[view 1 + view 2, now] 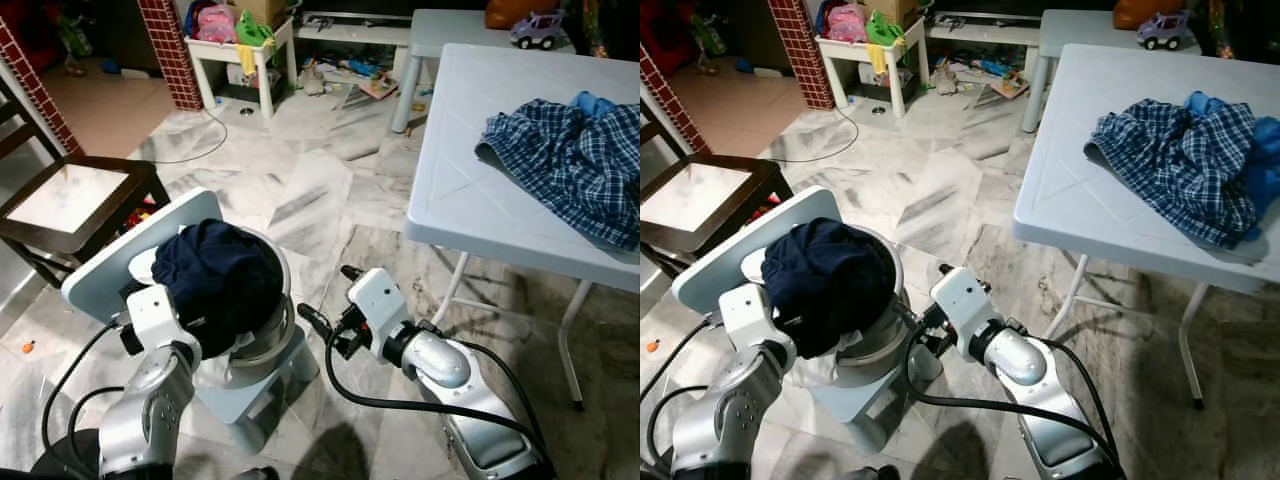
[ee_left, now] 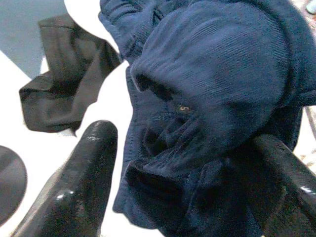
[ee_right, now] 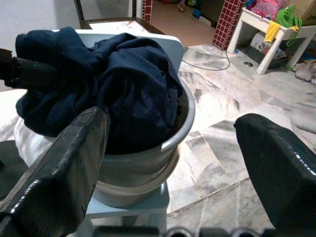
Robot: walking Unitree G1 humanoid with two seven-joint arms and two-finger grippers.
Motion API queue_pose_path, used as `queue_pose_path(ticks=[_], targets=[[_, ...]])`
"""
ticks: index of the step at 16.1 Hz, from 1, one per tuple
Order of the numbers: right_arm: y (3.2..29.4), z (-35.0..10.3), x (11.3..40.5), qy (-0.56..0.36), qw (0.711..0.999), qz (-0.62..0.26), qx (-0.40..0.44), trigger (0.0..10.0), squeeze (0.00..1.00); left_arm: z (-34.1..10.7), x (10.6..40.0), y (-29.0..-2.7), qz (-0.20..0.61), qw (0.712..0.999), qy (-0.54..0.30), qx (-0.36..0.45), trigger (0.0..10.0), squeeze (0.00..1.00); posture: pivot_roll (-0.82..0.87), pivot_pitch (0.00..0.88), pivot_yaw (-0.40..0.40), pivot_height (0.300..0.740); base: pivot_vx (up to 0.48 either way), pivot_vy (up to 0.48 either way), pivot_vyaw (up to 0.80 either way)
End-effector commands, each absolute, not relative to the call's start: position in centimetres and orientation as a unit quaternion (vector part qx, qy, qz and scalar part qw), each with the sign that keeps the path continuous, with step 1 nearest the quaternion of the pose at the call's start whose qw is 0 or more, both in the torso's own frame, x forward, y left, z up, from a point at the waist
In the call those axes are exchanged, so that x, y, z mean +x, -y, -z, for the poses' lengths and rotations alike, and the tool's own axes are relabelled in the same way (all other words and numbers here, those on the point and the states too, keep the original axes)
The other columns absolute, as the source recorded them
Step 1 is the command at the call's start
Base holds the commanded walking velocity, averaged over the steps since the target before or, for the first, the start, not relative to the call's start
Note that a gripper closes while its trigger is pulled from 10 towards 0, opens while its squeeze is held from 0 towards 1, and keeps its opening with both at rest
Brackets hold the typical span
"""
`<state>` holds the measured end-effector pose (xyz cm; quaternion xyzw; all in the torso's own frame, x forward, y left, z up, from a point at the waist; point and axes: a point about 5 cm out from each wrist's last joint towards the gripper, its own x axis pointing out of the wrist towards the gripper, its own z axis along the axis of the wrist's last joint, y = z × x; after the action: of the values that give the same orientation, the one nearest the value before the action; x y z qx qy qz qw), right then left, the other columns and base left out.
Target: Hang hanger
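Left eye view looks down on a grey bucket (image 1: 272, 335) standing on a pale blue plastic chair (image 1: 120, 262) on the marble floor (image 1: 320, 200), near and to the left. A navy garment (image 1: 215, 275) is heaped over the bucket's mouth. The left gripper (image 2: 187, 163) is at that heap: in the left wrist view its two black fingers (image 2: 74, 173) stand apart with bunched navy cloth between them, though whether they press it cannot be told. A dark grey cloth (image 2: 64, 98) lies on white fabric beside the navy one. The right gripper (image 1: 322, 322) hovers just right of the bucket's rim, fingers spread wide with the bucket, navy garment and floor seen between them in the right wrist view. Far right, a white folding table (image 1: 470, 180) carries a crumpled blue plaid shirt (image 1: 575, 160), with a toy car (image 1: 538, 28) on a second table behind it. A dark wooden chair stands at the left. No hanger can be made out among the clothes.
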<state>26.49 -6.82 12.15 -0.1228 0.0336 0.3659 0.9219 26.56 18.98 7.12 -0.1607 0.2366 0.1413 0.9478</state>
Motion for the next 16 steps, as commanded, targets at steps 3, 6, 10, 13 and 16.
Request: queue_pose_path(ticks=[3, 6, 10, 13, 16], targets=[[6.3, -12.2, 26.6, -0.029, 0.916, -0.380, -0.124, 10.0, 0.00, -7.5, 25.8, -18.5, -0.151, 0.945, -0.242, -0.163, 10.0, 1.00, -0.08, 0.087, 0.030, 0.740, 0.000, 0.000, 0.00], [6.3, -12.2, 26.7, -0.027, 0.916, -0.380, -0.124, 10.0, 0.00, -7.5, 25.0, -17.8, -0.159, 0.937, -0.254, -0.181, 10.0, 1.00, -0.08, 0.087, 0.034, 0.740, 0.000, 0.000, 0.00], [6.2, -12.1, 26.6, -0.027, 0.916, -0.381, -0.125, 10.0, 0.00, -7.3, 25.0, -15.5, -0.119, 0.913, -0.275, -0.277, 10.0, 1.00, -0.08, 0.083, 0.039, 0.740, 0.000, 0.000, 0.00], [6.2, -12.2, 26.8, -0.025, 0.914, -0.384, -0.128, 10.0, 0.00, -8.0, 25.0, -14.3, -0.100, 0.891, -0.283, -0.342, 10.0, 1.00, -0.08, 0.082, 0.033, 0.740, 0.000, 0.000, 0.00], [6.0, -12.3, 27.0, -0.022, 0.912, -0.387, -0.131, 10.0, 0.00, -7.5, 24.8, -14.4, -0.114, 0.876, -0.290, -0.369, 10.0, 0.45, -0.08, 0.080, 0.029, 0.740, 0.000, 0.000, 0.00]])
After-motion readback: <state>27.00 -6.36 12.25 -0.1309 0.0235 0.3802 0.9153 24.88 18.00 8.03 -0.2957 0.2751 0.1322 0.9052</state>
